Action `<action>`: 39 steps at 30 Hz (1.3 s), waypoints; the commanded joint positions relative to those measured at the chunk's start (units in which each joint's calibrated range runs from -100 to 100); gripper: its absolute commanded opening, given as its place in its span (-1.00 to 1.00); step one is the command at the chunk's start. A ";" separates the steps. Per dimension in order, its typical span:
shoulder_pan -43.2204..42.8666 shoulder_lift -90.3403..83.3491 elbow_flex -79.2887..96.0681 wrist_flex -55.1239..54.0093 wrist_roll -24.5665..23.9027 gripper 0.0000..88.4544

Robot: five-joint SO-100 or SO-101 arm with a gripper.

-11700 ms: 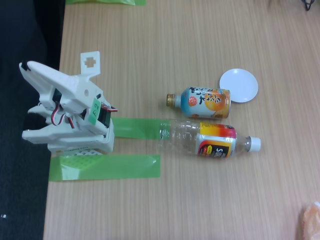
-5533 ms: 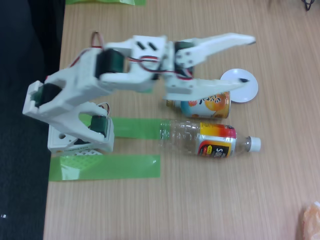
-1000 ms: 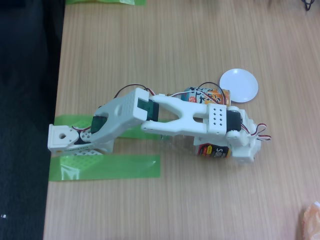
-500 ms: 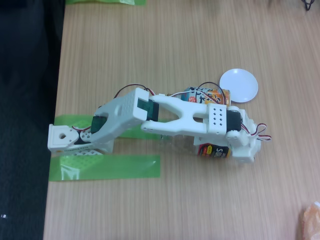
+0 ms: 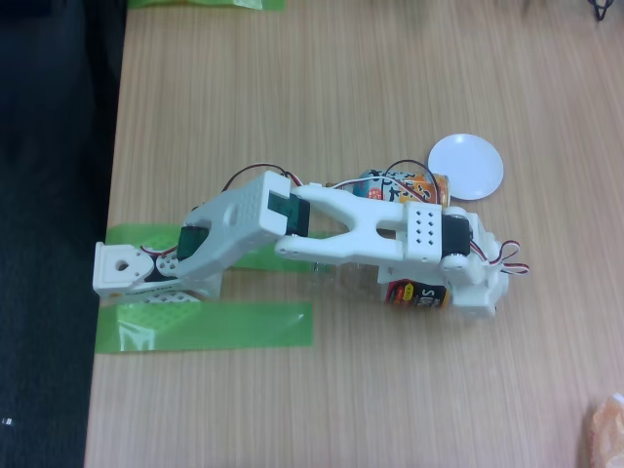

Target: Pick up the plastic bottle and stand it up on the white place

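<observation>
The plastic bottle (image 5: 413,292) lies on its side on the wooden table in the fixed view. Only a strip of its black, red and yellow label and a little clear body (image 5: 341,278) show under the white arm. My gripper (image 5: 476,283) is down over the bottle's neck end, and its wrist body covers the cap. The fingers are hidden beneath the wrist, so I cannot see how the jaws stand. The white place (image 5: 466,166), a small round dish, sits up and to the right, apart from the gripper and with nothing on it.
An orange-and-blue bottle-can (image 5: 409,184) lies just behind the arm, between the bottle and the dish. Green tape strips (image 5: 205,327) flank the arm's base (image 5: 127,273) near the table's left edge. An orange object (image 5: 606,429) sits at the bottom right corner.
Several seconds ago the arm was raised above the can; it has since come down over the bottle's neck. Over the last second nothing has visibly moved.
</observation>
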 commanded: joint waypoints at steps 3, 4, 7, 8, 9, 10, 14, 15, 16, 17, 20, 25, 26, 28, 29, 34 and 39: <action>0.39 -0.37 -2.76 -0.72 0.14 -0.08; 0.39 -0.37 -2.76 -0.72 0.14 -0.08; 0.39 -0.37 -2.76 -0.72 0.14 -0.08; 0.39 -0.37 -2.76 -0.72 0.14 -0.08; 0.39 -0.29 -2.76 -0.72 0.14 -0.08; 0.39 -0.12 -2.76 -0.72 0.14 -0.08; 0.39 1.98 -5.11 -1.84 0.14 -0.08; 0.39 2.74 -6.02 -2.61 0.14 -0.08; 0.47 3.41 -7.10 -3.21 0.14 -0.08; 0.69 4.08 -8.28 -3.30 0.14 -0.08; 1.06 5.76 -11.72 -2.70 0.14 -0.08; 1.65 6.77 -12.81 -2.61 0.14 -0.08; 1.73 6.77 -12.63 -2.61 0.14 -0.08; 1.87 6.69 -12.45 -2.44 0.14 -0.08; 1.95 6.69 -12.72 -1.50 0.14 -0.08; 2.32 6.52 -12.81 2.54 0.14 -0.08; 2.39 6.52 -12.81 1.85 0.14 -0.08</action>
